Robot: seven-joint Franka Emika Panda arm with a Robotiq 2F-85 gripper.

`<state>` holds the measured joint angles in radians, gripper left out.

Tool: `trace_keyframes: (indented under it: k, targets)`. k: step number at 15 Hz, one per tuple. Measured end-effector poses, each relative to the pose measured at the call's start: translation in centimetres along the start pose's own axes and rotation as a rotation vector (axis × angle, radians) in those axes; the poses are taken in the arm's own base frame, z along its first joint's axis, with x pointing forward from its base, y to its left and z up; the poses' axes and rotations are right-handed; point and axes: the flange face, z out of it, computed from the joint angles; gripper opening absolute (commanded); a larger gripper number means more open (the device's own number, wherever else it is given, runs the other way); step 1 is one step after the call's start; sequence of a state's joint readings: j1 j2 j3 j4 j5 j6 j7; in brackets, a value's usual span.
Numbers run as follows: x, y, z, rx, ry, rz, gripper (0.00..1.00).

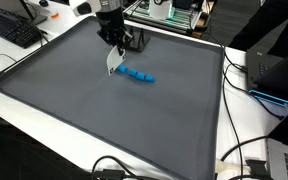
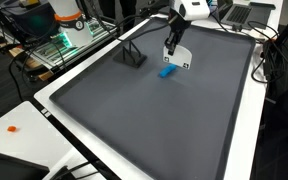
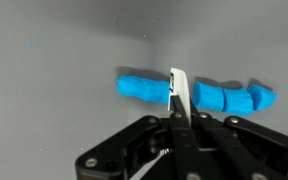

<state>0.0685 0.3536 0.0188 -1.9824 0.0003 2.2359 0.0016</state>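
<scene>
My gripper [image 3: 177, 115] is shut on a thin white flat piece [image 3: 178, 90], seen edge-on in the wrist view. It hangs below the fingers in both exterior views [image 1: 112, 63] [image 2: 178, 55]. A blue segmented object [image 3: 209, 96] lies on the grey mat [image 1: 104, 120] just past the white piece. In both exterior views the blue object [image 1: 138, 74] [image 2: 167, 71] sits close beside the gripper [image 1: 112, 50] [image 2: 173, 42]. The white piece's lower edge is near the mat; I cannot tell whether it touches the mat or the blue object.
A black stand [image 2: 132, 55] sits on the mat near the gripper, also seen in an exterior view [image 1: 134, 40]. A raised black rim [image 2: 54, 110] borders the mat. Keyboard [image 1: 12, 30], cables [image 1: 246, 150] and electronics [image 2: 64, 40] lie around the table.
</scene>
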Motion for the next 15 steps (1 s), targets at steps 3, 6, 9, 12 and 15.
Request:
trace_keyframes:
  k: [3, 6, 9, 12, 15]
  targets:
    - [-0.2, 0.5, 0.5, 0.0, -0.011, 0.009, 0.01]
    - [-0.4, 0.8, 1.2, 0.0, -0.024, 0.014, 0.01]
    - [-0.4, 0.9, 1.8, 0.001, -0.034, 0.016, 0.01]
    - [-0.4, 0.9, 2.2, 0.001, -0.041, 0.015, 0.01]
    - [-0.5, 0.8, 2.7, 0.002, -0.049, 0.015, 0.01]
